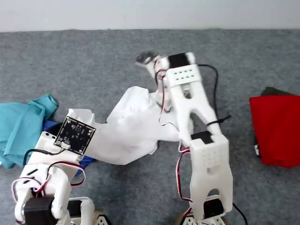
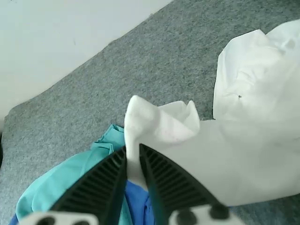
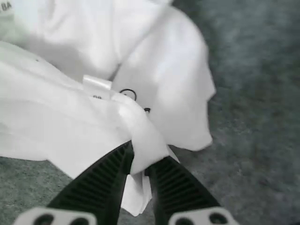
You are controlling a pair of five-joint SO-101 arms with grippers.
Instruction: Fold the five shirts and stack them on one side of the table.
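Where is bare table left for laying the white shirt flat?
Bare: the far strip of table along the wall, and the gap between the right arm and the red shirt. Crowded: the left, with the teal shirt and a blue one, and the middle, where the left gripper and right gripper pinch the white shirt.

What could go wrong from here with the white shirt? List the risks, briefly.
1. The left pincer pinches only a thin edge of the white shirt, so the cloth could slip out when pulled.
2. That corner hangs over the teal shirt and the blue shirt, and dragging it may snag them.
3. The right pincer grips bunched cloth, so the fold may come out crooked.
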